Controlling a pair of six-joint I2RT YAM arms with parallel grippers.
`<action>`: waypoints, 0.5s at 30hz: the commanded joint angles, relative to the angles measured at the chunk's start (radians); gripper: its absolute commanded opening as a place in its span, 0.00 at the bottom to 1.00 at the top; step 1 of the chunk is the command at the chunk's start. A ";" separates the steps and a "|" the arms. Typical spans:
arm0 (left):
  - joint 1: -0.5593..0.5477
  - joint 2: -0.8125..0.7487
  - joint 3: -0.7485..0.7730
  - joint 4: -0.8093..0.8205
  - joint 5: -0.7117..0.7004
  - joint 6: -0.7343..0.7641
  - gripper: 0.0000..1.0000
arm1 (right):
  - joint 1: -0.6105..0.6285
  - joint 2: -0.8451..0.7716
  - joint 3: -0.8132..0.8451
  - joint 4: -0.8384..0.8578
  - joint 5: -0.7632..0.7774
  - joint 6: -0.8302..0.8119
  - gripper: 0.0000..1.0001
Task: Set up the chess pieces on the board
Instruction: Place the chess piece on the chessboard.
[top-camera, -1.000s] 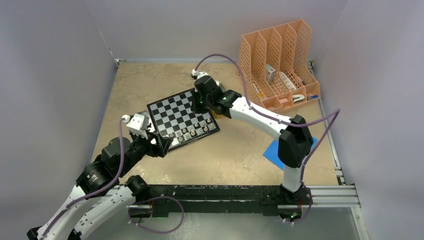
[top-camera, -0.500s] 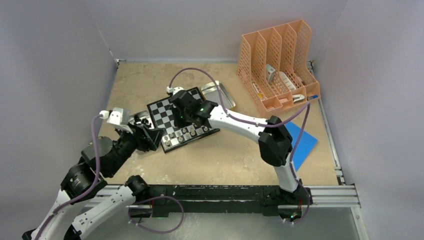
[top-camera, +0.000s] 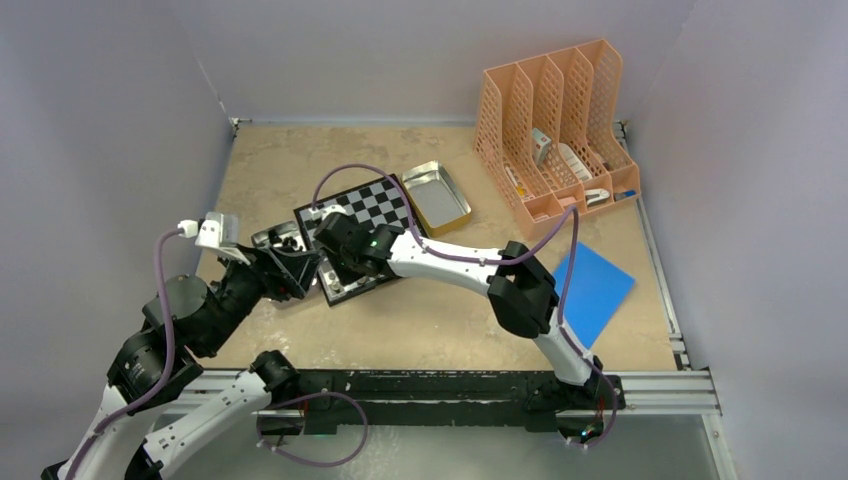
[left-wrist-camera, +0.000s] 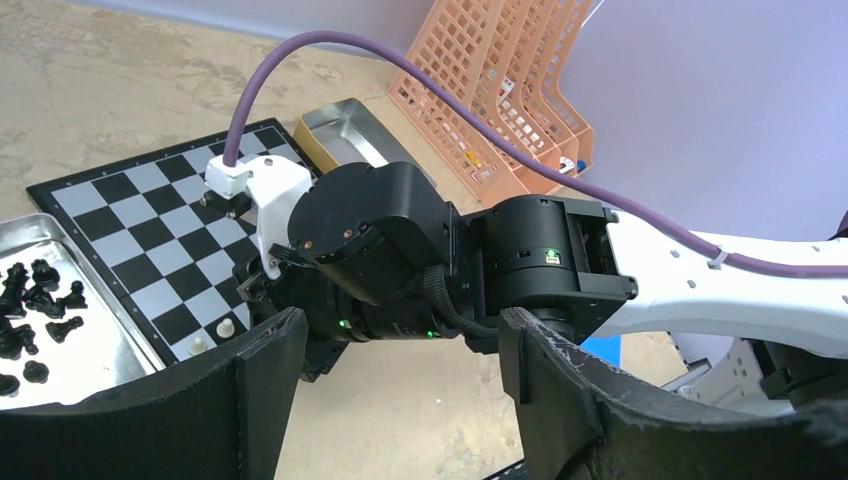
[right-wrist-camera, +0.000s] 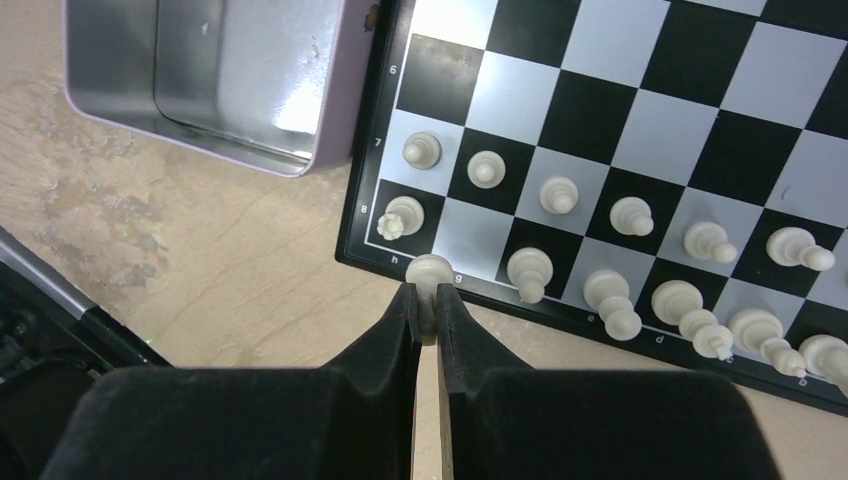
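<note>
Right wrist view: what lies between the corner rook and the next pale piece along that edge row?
In the right wrist view, one bare white square; the right claw, shut on a pale piece, sits at its outer edge.

Far half of board (top-camera: 378, 203) open – right arm (top-camera: 450, 262) lies across near edge, pale pieces (right-wrist-camera: 560, 195) crowd near rows. Tray (left-wrist-camera: 108, 328) hugs left edge, second tray (top-camera: 437, 195) at far-right corner.

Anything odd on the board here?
Yes: the pale chess pieces stand on the board's rows printed 7 and 8, normally black's side. One back-row square is bare; the right gripper's jaws hold a pale piece beside it.
</note>
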 joint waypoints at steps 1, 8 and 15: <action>-0.006 -0.001 0.019 0.017 -0.006 -0.030 0.70 | 0.003 -0.008 0.055 -0.032 0.054 -0.003 0.09; -0.006 -0.026 0.024 0.011 -0.024 -0.040 0.70 | 0.007 0.026 0.078 -0.040 0.067 -0.008 0.10; -0.005 -0.061 0.037 -0.001 -0.056 -0.052 0.70 | 0.007 0.061 0.099 -0.060 0.063 -0.011 0.11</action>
